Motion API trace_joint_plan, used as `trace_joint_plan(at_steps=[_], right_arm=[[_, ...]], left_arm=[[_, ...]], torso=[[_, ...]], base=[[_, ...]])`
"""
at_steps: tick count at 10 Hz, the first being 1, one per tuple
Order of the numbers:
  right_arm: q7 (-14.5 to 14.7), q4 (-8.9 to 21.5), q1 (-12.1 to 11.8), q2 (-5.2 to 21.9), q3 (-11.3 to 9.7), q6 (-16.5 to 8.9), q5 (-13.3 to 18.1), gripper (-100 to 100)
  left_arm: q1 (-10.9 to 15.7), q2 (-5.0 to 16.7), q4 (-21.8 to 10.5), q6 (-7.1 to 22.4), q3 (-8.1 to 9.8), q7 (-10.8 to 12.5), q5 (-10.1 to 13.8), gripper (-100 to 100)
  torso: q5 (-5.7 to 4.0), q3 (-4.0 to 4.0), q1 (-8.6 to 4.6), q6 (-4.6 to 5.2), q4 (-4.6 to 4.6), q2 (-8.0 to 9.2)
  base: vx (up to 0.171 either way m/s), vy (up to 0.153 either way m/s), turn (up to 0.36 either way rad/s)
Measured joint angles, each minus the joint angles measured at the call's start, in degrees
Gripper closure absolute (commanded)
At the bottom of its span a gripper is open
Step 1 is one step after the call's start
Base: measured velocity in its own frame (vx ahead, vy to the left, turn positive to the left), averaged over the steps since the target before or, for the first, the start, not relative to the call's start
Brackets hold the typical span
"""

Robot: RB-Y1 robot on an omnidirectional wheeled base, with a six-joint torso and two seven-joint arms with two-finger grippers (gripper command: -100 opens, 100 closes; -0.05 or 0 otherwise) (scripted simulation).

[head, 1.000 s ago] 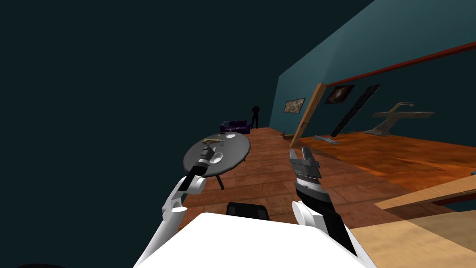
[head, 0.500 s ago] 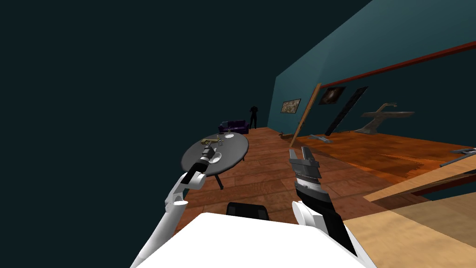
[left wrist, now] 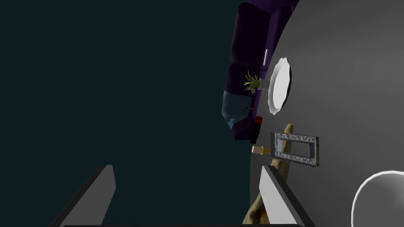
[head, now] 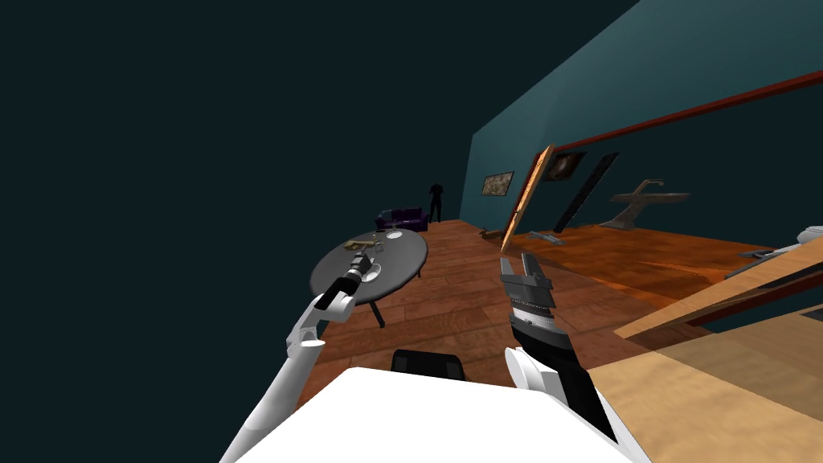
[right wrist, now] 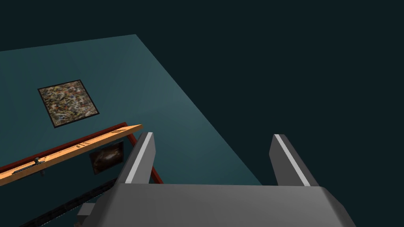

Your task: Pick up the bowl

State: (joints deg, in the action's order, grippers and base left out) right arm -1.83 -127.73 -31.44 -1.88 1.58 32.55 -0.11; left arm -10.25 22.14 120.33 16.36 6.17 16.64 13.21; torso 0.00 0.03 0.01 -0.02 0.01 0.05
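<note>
Your left fingers (left wrist: 276, 197) stand open at the edge of the bench (left wrist: 355, 79), with the bowl (left wrist: 378, 197) off to one side.
The white bowl sits on the round dark grey bench outside the fingers, just past one blade and not between the two. Beyond that blade's tip you have a grey frame (left wrist: 296, 148), and farther on a white plate (left wrist: 279, 86). Your right fingers (right wrist: 144, 157) are spread too, holding nothing, well apart from the bench.

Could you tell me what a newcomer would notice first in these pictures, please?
The dark grey round table on the wooden floor draws the eye first. My left gripper hangs open over it, beside the white bowl. My right gripper is raised, open, to the table's right.
</note>
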Motion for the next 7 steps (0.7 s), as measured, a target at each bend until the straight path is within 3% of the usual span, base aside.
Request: trace_joint_plan(at_steps=[7], right_arm=[[0.0,0.0,0.0,0.0,0.0,0.0,0.0,0]], left_arm=[[3.3,2.4,-4.7,10.5,1.45,2.7,2.2,-100]], torso=[[0.01,-0.03,0.04,0.0,-0.01,-0.06]], base=[[-0.006,0.001,-0.047]])
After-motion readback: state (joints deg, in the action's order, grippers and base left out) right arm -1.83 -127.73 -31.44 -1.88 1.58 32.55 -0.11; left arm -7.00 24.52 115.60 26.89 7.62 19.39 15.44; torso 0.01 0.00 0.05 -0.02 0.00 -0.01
